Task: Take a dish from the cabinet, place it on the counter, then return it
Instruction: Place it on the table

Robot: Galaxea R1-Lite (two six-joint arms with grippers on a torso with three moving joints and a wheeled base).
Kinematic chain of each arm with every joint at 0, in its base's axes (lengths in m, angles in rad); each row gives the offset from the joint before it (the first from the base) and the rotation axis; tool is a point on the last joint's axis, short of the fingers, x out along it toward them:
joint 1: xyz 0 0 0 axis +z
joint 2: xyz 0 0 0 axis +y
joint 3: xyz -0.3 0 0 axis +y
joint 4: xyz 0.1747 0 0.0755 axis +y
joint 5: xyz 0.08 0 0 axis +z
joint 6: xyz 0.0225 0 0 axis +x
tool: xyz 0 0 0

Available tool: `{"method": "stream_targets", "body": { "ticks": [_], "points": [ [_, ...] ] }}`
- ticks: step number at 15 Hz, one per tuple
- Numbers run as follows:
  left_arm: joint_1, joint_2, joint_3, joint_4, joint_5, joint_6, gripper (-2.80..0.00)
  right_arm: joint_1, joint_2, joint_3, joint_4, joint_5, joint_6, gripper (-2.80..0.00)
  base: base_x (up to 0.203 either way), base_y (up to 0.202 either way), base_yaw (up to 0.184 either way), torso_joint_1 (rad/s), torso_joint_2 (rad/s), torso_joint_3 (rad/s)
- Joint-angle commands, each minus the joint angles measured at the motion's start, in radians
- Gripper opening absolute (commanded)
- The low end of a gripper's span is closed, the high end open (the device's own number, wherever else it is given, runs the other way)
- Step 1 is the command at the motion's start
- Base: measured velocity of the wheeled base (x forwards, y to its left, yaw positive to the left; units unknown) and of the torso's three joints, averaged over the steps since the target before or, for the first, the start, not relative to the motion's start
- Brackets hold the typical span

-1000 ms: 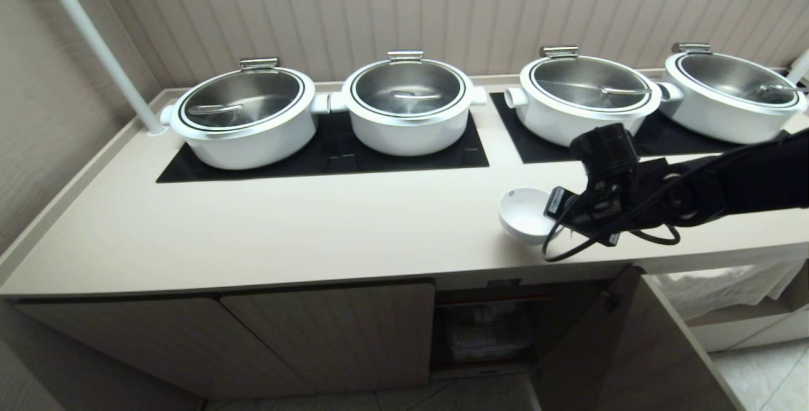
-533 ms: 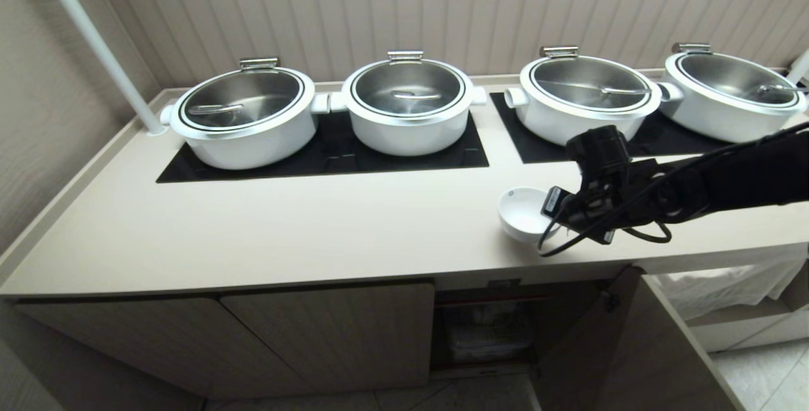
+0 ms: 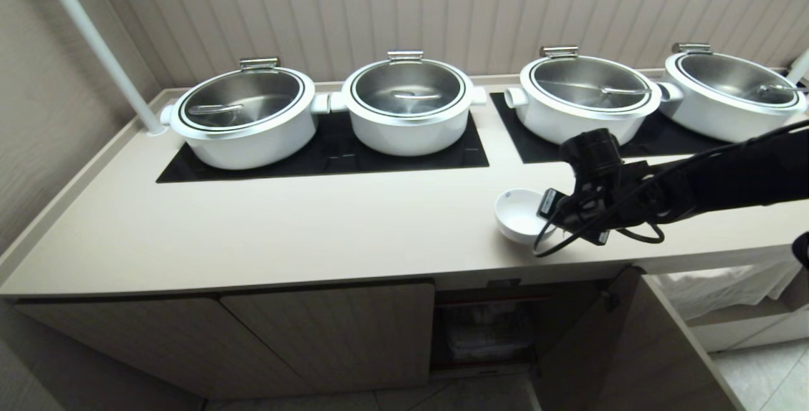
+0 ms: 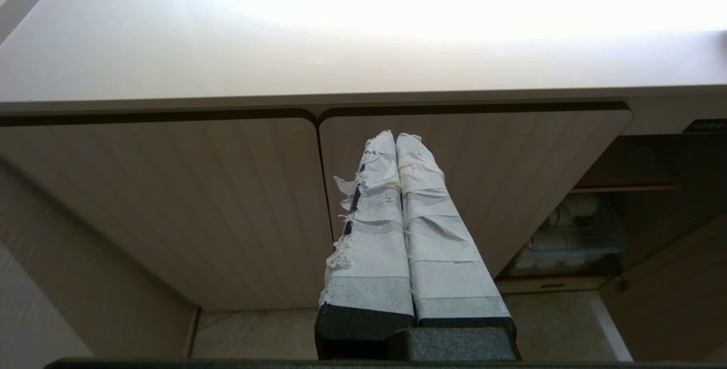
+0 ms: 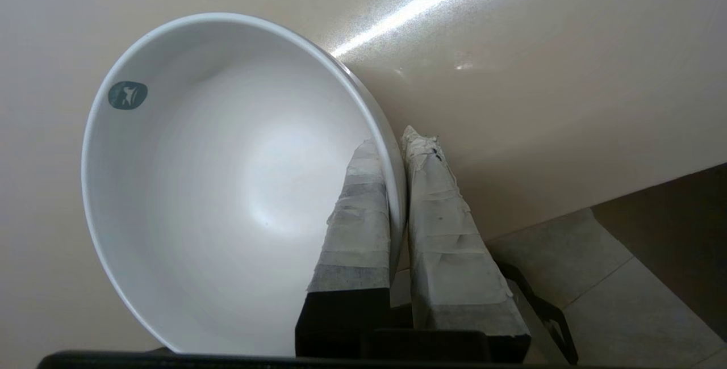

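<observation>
**Bowl nearly down on the counter**

The bowl [image 3: 517, 214] is over the counter [image 3: 316, 234] near its front edge, in front of the third pot [image 3: 584, 104] from the left — tilted, its mouth turned partly toward the left end, and I can't tell whether its foot touches yet. The right gripper [image 5: 397, 147] is clamped on the bowl's rim, one taped finger [image 5: 358, 216] inside the wall, the other outside.

To my eye the step in hand is setting the bowl down. Doing it well means levelling it first so the narrow foot lands flat, then lowering slowly until the counter takes the weight before the fingers part. Let go while it leans and it may rock or roll toward the edge, which is close. A spot a little farther from that edge would be safer.

Below the bowl, the cabinet [image 3: 588, 341] door stands open, ready for the return. The left gripper [image 4: 396, 137] hangs parked before the closed doors to the left, fingers pressed together, holding nothing.
</observation>
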Motion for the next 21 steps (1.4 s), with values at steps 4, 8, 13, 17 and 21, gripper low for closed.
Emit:
{"method": "stream_targets", "body": {
  "ticks": [4, 8, 13, 17, 21],
  "points": [
    [0.0, 0.0, 0.001, 0.0, 0.001, -0.001, -2.8, 0.002, 0.023, -0.033, 0.02, -0.001, 0.03, -2.8, 0.0, 0.0, 0.0, 0.0, 0.0, 0.0],
    [0.0, 0.0, 0.0, 0.0, 0.001, -0.001, -2.8, 0.002, 0.035, -0.04, 0.036, -0.001, 0.033, -2.8, 0.0, 0.0, 0.0, 0.0, 0.0, 0.0],
    [0.0, 0.0, -0.001, 0.0, 0.001, -0.001, -2.8, 0.002, 0.05, -0.042, 0.034, -0.001, 0.033, -2.8, 0.0, 0.0, 0.0, 0.0, 0.0, 0.0],
    [0.0, 0.0, 0.0, 0.0, 0.001, -0.001, -2.8, 0.002, 0.065, -0.077, 0.04, -0.001, 0.033, -2.8, 0.0, 0.0, 0.0, 0.0, 0.0, 0.0],
    [0.0, 0.0, 0.001, 0.0, 0.001, -0.001, -2.8, 0.002, 0.071, -0.102, 0.051, -0.001, 0.033, -2.8, 0.0, 0.0, 0.0, 0.0, 0.0, 0.0]
  ]
}}
